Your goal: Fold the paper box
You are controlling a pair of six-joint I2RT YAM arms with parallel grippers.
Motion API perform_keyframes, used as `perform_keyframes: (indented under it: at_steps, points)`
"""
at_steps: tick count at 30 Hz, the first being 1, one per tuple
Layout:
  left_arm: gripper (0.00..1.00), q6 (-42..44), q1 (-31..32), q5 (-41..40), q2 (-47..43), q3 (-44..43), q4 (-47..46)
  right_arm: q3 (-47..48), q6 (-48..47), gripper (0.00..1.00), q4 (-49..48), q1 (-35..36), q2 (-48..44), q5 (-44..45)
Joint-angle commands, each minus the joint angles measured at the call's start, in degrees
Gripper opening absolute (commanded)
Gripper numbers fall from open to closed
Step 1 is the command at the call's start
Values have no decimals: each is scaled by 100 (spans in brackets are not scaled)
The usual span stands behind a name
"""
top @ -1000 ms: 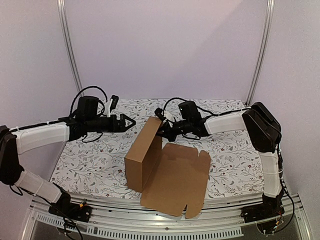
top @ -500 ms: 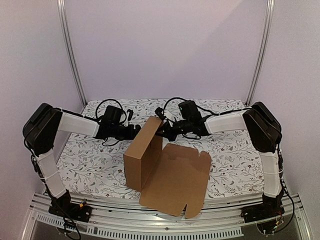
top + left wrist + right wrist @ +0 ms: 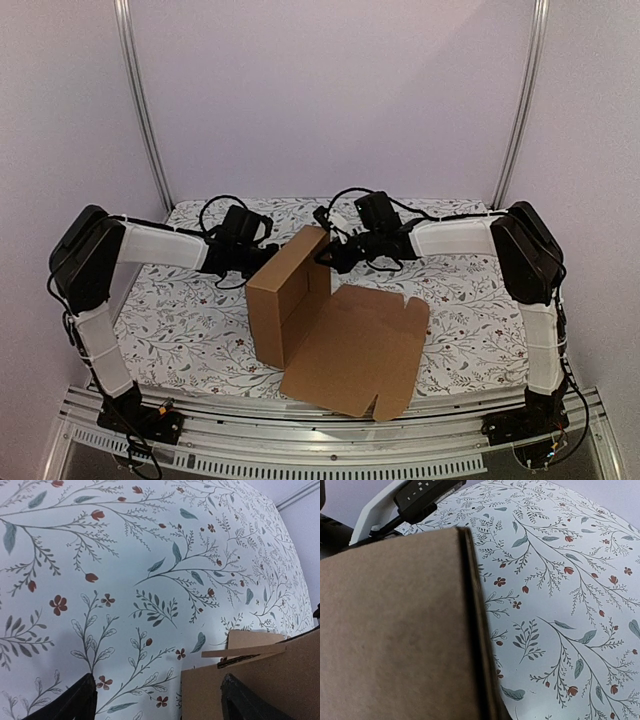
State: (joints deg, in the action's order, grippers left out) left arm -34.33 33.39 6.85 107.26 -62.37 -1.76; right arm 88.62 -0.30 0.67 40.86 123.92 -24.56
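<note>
The paper box [image 3: 287, 305] sits in the middle of the floral-covered worktop [image 3: 175, 330]. It is half formed: its shallow tray part stands on edge, and the rest of the brown sheet lies flat on the side of the box toward the right arm, with its notched flaps at the near edge.

The left end effector [image 3: 266, 257] hovers at the box's upper far edge, on the side away from the flat sheet. Its fingers [image 3: 75, 702] are spread wide and grasp nothing; in the wrist view a cardboard corner lies between them.

The right end effector [image 3: 328, 256] is clenched and meets the box's top far corner from the opposite side. Cardboard fills half of its wrist view, hiding the fingertips, so I cannot tell whether it pinches the wall.
</note>
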Motion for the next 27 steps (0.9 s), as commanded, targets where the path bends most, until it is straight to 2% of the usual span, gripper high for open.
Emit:
perform_keyframes:
  at_steps: [1, 4, 7, 12, 15, 18, 21, 23, 24, 25, 27]
  points:
    - [87, -290, 363, -370, -619, 68, 456, 43, 120, 5, 383, 18, 140, 252]
    - [88, -90, 154, -967, -810, 258, 887, 207, -347, 6, 1040, 17, -50, -29]
    - [89, 65, -108, -1319, -1189, 721, 918, 623, -1149, 6, 2170, 1, -317, -43]
    - [90, 160, -479, -1436, -1885, 1403, 788, 1714, -3131, 7, 4419, 3, -509, 590]
    - [90, 230, -624, -1461, -2295, 1718, 758, 2715, -4054, 7, 5951, 10, -190, 1132]
    - [91, 330, -696, -1420, -2657, 1930, 762, 3664, -4541, 7, 7197, 82, 350, 1777]
    - [91, 408, -731, -1397, -2923, 2055, 751, 4382, -4951, 7, 7855, 319, 893, 2628]
    - [92, 423, -756, -1342, -3003, 2102, 710, 4736, -5071, 7, 7950, 497, 1262, 2993]
    - [92, 423, -767, -1289, -3019, 2098, 711, 4924, -5089, 9, 7977, 589, 1401, 3108]
    - [92, 413, -779, -1230, -3045, 2090, 709, 5092, -5106, 16, 7986, 696, 1589, 3311]
    - [92, 376, -780, -1086, -3102, 2080, 724, 5324, -5157, 35, 7925, 896, 1926, 3966]
